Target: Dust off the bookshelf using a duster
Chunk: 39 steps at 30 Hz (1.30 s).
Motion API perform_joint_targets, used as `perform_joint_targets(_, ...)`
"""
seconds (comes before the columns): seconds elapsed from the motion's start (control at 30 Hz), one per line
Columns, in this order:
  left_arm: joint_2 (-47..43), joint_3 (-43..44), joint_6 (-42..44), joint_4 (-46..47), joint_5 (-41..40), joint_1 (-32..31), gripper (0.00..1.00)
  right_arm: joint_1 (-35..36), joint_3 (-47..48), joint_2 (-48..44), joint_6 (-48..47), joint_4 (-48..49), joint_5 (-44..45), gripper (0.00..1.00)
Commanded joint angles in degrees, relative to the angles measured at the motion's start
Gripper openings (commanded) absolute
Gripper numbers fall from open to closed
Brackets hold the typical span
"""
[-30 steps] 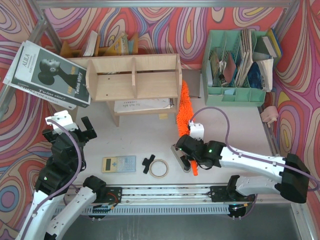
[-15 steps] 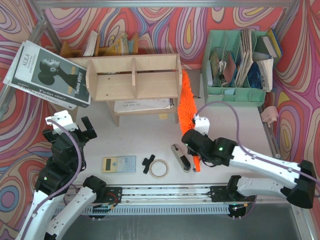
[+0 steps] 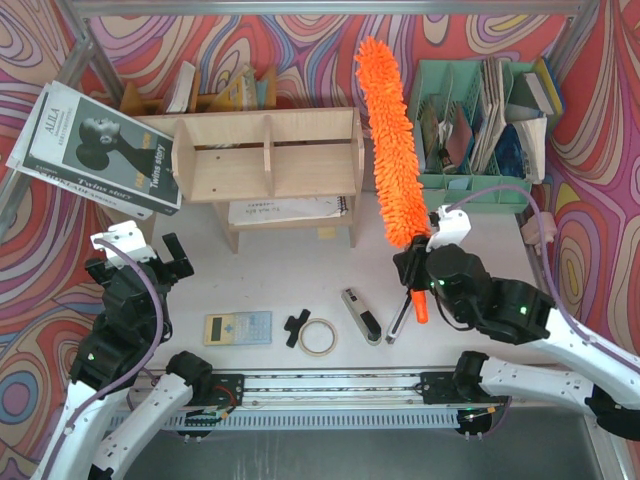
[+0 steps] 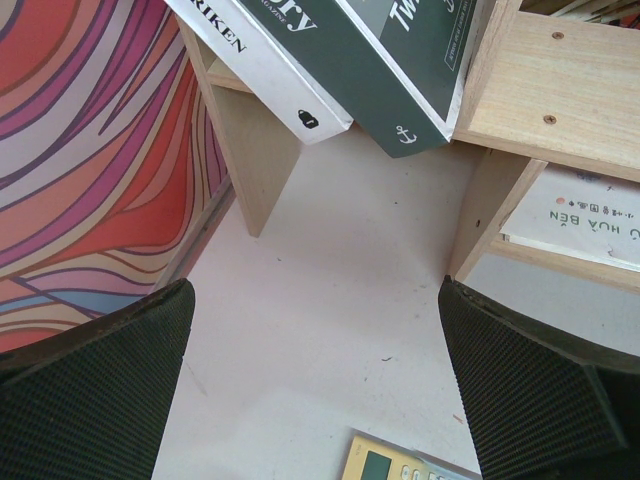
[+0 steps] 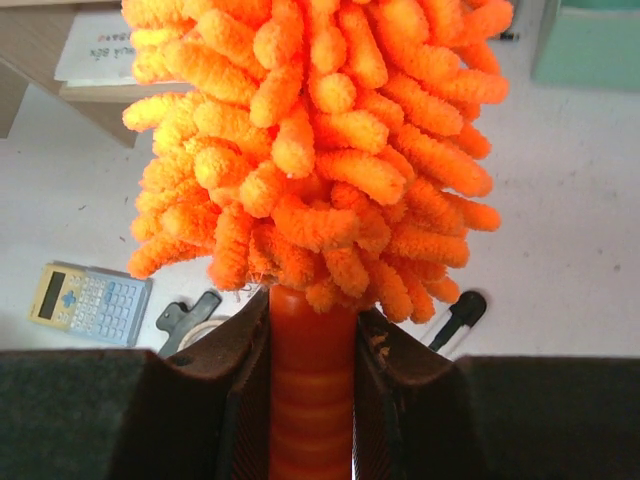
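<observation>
Top external view shows the table [image 3: 300, 265] with the bookshelf [image 3: 265, 155] standing ahead of and to the left of the right gripper [image 3: 418, 272], and ahead of and to the right of the left gripper [image 3: 150, 255]. The duster [image 3: 390, 150] is clamped by its smooth handle between the right gripper's fingers, as is confirmed in the right wrist view, where the fluffy head fills the space just beyond the fingertips. Its long axis runs from the gripper away toward the far wall, leaning slightly left. The tip is seen past the shelf's far right corner, and the butt of the handle points back toward the arm bases. The head appears to be raised off the table, between the shelf's right end and a green organizer [image 3: 470, 120]. Contact with the wood cannot be told. The left gripper is spread wide with nothing held. A calculator [image 3: 238, 327] lies just behind and to its right. The pick-up is judged complete. No wiping can be seen, so sweeping the head over the top board and three compartments is judged to remain.
</observation>
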Motion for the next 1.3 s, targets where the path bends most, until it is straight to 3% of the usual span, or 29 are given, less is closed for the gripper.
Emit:
perform_joint_targets(0.0, -0.1, 0.2, -0.3, 0.1, -0.8, 0.3, 0.99, -0.2, 1.0, -2.5, -9.6, 8.7, 0.8, 0.00)
perform_joint_targets(0.3, -0.2, 0.3, -0.4, 0.0, -1.3, 0.3, 0.98, -0.1, -2.3, -3.2, -21.9, 24.1, -14.0, 0.00)
perform_joint_targets(0.67, 0.3, 0.2, -0.3, 0.0, -1.4, 0.2, 0.99, -0.1, -18.4, -9.2, -30.7, 40.9, -23.6, 0.00)
perform_joint_targets(1.07, 0.0, 0.2, -0.2, 0.1, -1.7, 0.3, 0.98, 1.4, -23.6, -4.9, -34.2, 44.2, -29.6, 0.00)
perform_joint_targets(1.27, 0.2, 0.3, -0.2, 0.1, -1.6, 0.3, 0.98, 5.7, -25.2, -2.0, -36.3, 41.5, -32.6, 0.00)
